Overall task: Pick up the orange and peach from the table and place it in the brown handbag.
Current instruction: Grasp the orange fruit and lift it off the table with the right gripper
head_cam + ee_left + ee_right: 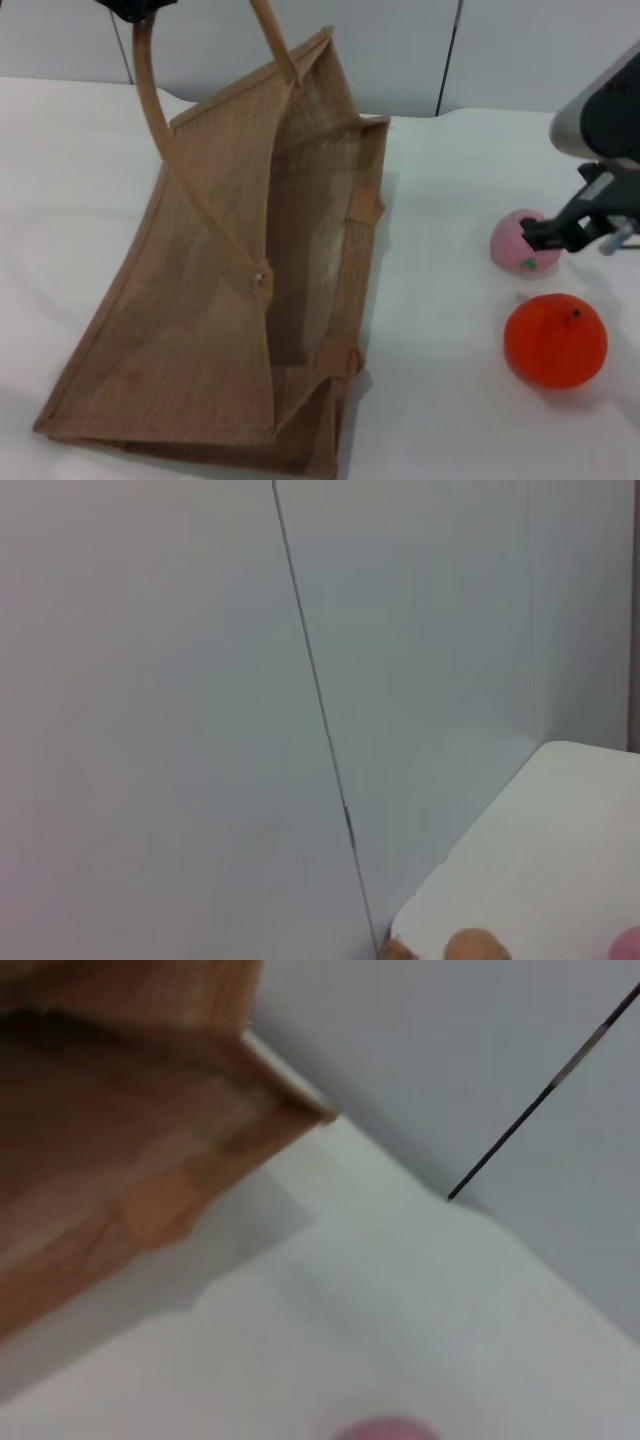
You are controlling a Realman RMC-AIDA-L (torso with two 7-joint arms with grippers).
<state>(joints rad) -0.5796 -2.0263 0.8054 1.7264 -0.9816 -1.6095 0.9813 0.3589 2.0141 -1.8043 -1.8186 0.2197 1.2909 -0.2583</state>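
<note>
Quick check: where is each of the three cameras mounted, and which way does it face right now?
Head: looks down at the brown handbag, orange, peach; right claw by the peach, left claw holding a handle up.
Left wrist: faces the wall; no claw shows.
Right wrist: faces the table; no claw.
Shared: the bag and peach.

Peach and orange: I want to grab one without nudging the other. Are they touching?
Apart. In the head view a strip of white table shows plainly between the peach and the orange, which lies nearer the robot.
</note>
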